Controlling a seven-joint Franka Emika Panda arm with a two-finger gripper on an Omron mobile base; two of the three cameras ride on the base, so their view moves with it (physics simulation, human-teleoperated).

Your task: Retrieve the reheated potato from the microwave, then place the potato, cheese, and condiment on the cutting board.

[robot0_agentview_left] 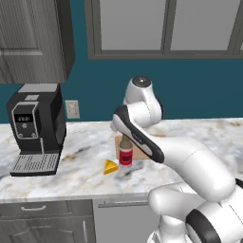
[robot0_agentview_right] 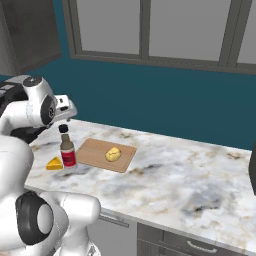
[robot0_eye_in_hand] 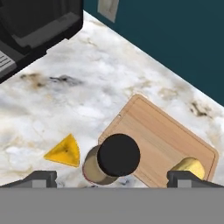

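**One on the board, two to go: bottle next**

One item, the potato, already lies on the board, toward its right half in the right base view. The bottle stands upright on the desk, just off the board's near-left corner, and the cheese lies on the desk just beside the bottle, on the side away from the board. Neither touches the other as far as the hand view tells.

The pincer hangs straight over the bottle, jaws spread wide and holding nothing; in the hand view the black cap sits almost midway between the two fingertips. So the step in hand looks like the grasp of the bottle.

To do it well:
- Come straight down, keeping the cap centred between the tips, so neither finger clips it and tips the bottle.
- Go past the cap and close on the neck or the upper body, where the glass gives a fuller hold; a pinch on the cap alone may slip.
- Mind the cheese on one side and the board's edge on the other: the fingers should land clear of both.
- Lift plumb before moving across, and set the bottle on the bare left part of the board, apart from the potato, leaving room for the cheese.
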